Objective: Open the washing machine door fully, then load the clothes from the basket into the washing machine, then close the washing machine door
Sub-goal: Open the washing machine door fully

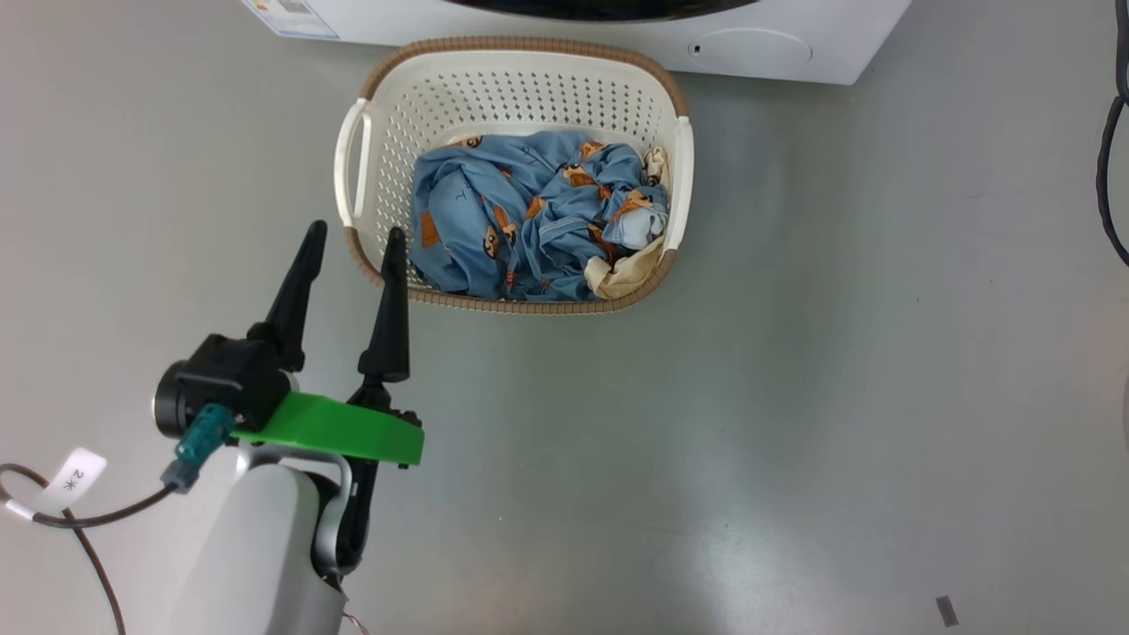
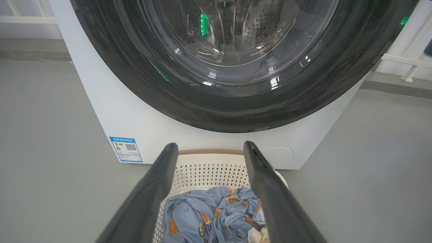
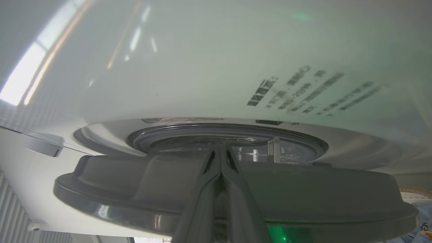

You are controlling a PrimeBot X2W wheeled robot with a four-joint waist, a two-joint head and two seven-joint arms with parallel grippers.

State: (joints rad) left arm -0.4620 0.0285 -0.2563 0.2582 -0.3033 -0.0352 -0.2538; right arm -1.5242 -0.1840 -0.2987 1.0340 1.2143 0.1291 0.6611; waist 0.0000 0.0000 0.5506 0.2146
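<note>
Blue printed clothes (image 1: pixel 529 220) are heaped in the cream perforated basket (image 1: pixel 529 97), which is set on the grey floor (image 1: pixel 794 353) right before the washing machine (image 1: pixel 847 35). The left pincer (image 1: pixel 355 236) is held released, fingers spread, just beside the basket's near-left corner. One fingertip overlaps the rim, but contact cannot be told. In the left wrist view the clothes (image 2: pixel 209 216) and basket (image 2: pixel 209 172) are framed between the spread fingers, with the washing machine door (image 2: pixel 236 108) beyond. The right pincer (image 3: pixel 221 153) is clenched empty, fingers pressed together, tips laid at the door's dark rim. Touch cannot be told.
</note>
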